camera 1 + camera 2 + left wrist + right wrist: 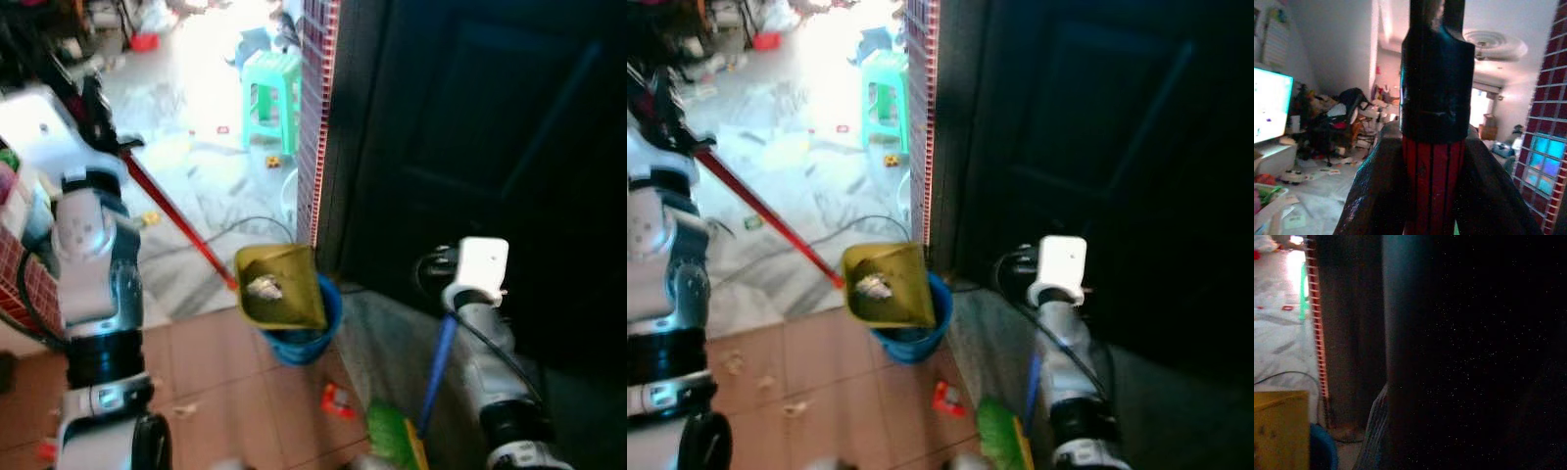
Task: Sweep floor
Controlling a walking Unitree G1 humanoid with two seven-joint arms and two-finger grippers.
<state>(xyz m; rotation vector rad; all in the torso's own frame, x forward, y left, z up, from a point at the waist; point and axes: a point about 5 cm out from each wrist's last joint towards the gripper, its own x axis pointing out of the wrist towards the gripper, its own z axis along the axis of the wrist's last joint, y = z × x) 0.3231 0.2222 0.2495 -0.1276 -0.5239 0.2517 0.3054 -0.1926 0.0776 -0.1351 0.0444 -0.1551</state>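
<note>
Currently emptying: left gripper (pixel 1425 196) clamps dustpan handle (pixel 176 223), yellow dustpan (pixel 279 286) over blue bin (pixel 299 338). Next, tilt; right gripper holds blue broom handle.

Two silver arms with black joint bands are seen, a black cable being looped beside the right arm (pixel 490 362).

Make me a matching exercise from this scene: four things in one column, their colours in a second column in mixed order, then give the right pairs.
Things:
1. dustpan
2. bucket
3. stool
4. dustpan handle

Colours:
A. red
B. light green
C. yellow
D. blue

Pairs: 1-C, 2-D, 3-B, 4-A

The dustpan, holding a bit of grey debris, is tilted over the bucket; the left tool grips its handle.
</note>
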